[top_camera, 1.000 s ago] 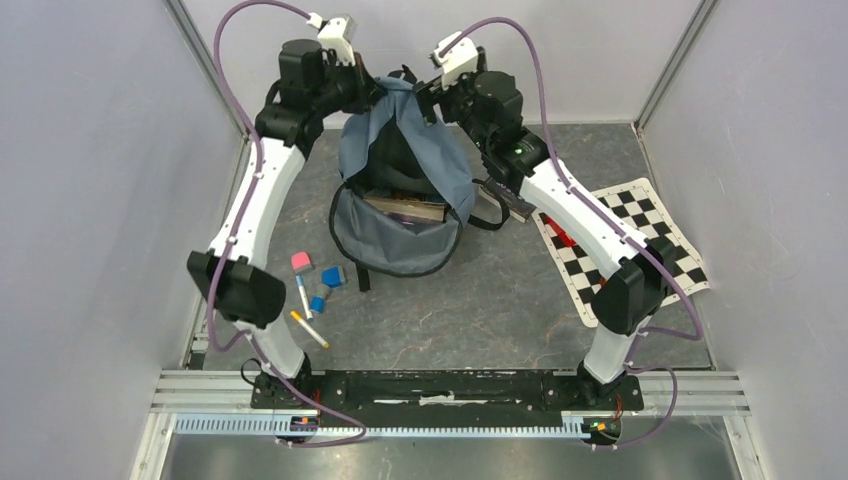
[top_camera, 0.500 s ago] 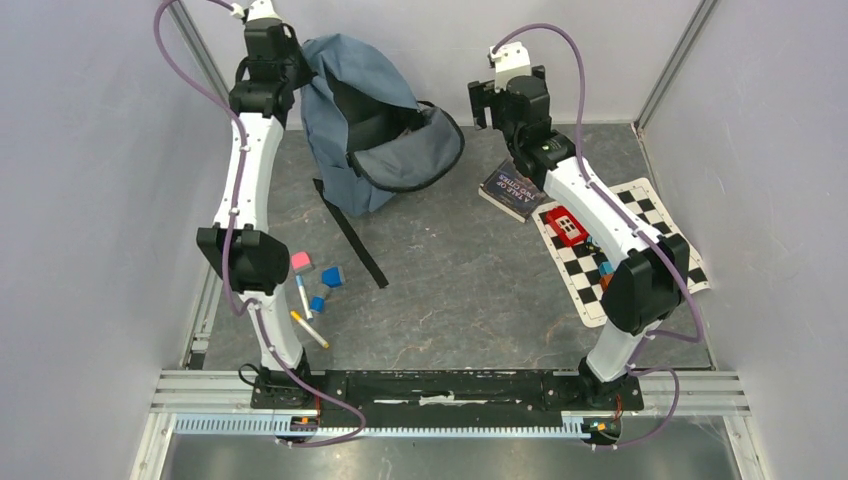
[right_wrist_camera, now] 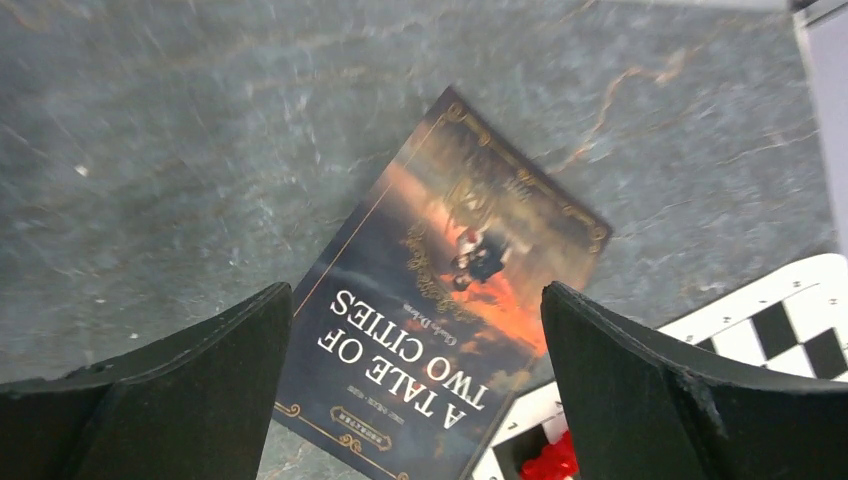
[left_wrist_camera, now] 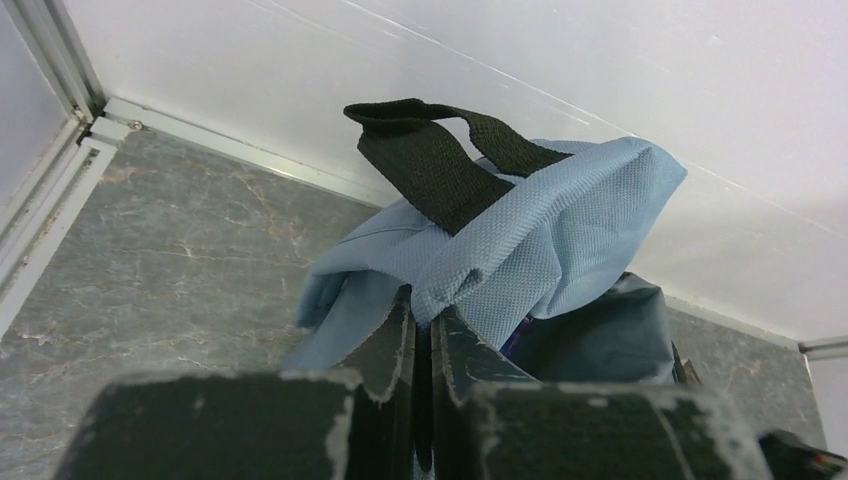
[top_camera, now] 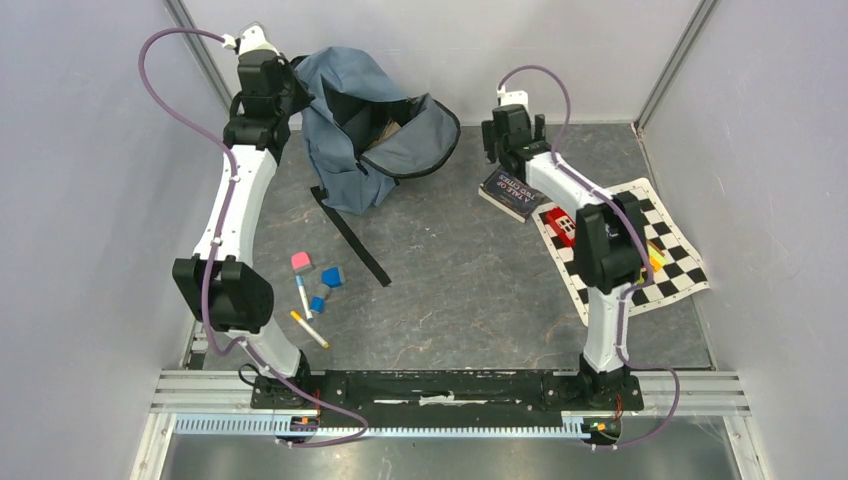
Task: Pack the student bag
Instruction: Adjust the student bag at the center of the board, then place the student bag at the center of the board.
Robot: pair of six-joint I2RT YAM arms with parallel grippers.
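Left gripper (left_wrist_camera: 422, 325) pinches the bag (left_wrist_camera: 560, 220) by its blue fabric; right gripper (right_wrist_camera: 415, 300) hangs spread wide over the book (right_wrist_camera: 470, 230).

High rear overview, two close wrist-views

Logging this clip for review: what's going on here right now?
The left gripper is shut on the top fabric of the student bag, holding it upright at the far left of the table with its main compartment unzipped. The right gripper hovers open over a book, A Tale of Two Cities, lying flat beside a checkered mat. A pink eraser, blue blocks and pens lie loose, not yet packed.
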